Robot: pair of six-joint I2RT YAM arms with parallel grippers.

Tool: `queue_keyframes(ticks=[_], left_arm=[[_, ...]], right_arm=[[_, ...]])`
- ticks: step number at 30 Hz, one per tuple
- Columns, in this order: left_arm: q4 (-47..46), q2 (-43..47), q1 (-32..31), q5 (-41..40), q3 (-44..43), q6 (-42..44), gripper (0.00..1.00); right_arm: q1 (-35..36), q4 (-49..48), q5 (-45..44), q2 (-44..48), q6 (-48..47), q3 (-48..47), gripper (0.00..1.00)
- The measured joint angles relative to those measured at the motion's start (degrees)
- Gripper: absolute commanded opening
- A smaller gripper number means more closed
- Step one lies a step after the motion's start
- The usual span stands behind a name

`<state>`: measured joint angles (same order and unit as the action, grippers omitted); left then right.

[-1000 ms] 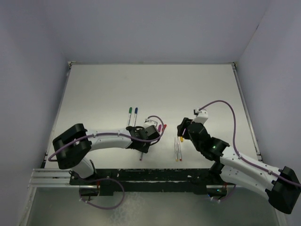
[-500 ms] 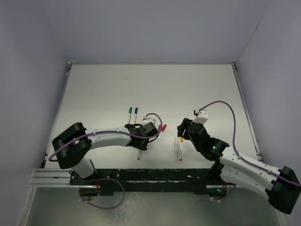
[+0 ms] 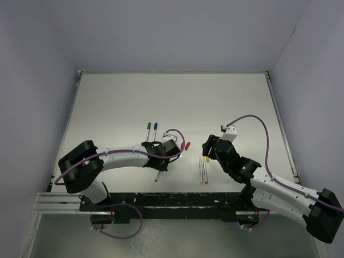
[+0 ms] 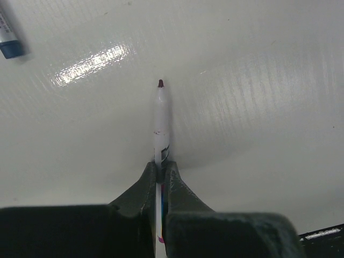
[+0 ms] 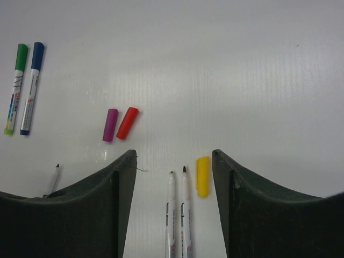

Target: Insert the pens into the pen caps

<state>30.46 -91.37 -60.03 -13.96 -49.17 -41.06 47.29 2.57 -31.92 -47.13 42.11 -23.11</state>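
Since a second ago the left hand (image 4: 161,165) has closed and shifted a little leftward; it now clenches a pen (image 4: 161,115) with dark reddish tip, so capping can begin. Nearby the magenta cap (image 5: 110,124) and red cap (image 5: 127,122) lie side by side on the table (image 3: 215,102). The right hand (image 5: 172,161) stays released above two bare pens (image 5: 171,207). The table is glossy white, the walls (image 3: 177,32) pale lilac.

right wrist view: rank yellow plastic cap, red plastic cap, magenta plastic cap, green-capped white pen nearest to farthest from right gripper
1. yellow plastic cap, between the fingers of the right gripper
2. red plastic cap, ahead left
3. magenta plastic cap, just left of it
4. green-capped white pen, far left
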Motion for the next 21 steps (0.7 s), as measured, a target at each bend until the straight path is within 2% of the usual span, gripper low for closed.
queue_keyframes(ticks=[9,15,17,18,19,21], left_arm=[[-2.6,4.4,-0.4,1.5,4.0,-0.3,0.00],[0.7,10.4,-0.6,2.8,6.9,-0.3,0.00],[0.9,13.3,-0.6,2.8,6.9,-0.3,0.00],[0.8,14.5,-0.7,2.7,6.9,-0.3,0.00],[0.8,16.0,-0.7,2.6,6.8,-0.3,0.00],[0.7,18.4,-0.7,2.1,6.8,-0.3,0.00]], right_arm=[[-0.1,-0.3,0.4,-4.1,-1.4,-1.1,0.54],[-0.1,-1.8,2.3,-9.3,-4.9,-5.6,0.49],[-0.1,-2.1,3.2,-11.7,-6.6,-7.8,0.40],[-0.1,-2.3,3.4,-12.9,-7.3,-8.8,0.31],[-0.1,-2.4,3.9,-14.3,-8.2,-10.2,0.17],[-0.1,-3.0,4.9,-17.1,-9.8,-12.7,0.12]])
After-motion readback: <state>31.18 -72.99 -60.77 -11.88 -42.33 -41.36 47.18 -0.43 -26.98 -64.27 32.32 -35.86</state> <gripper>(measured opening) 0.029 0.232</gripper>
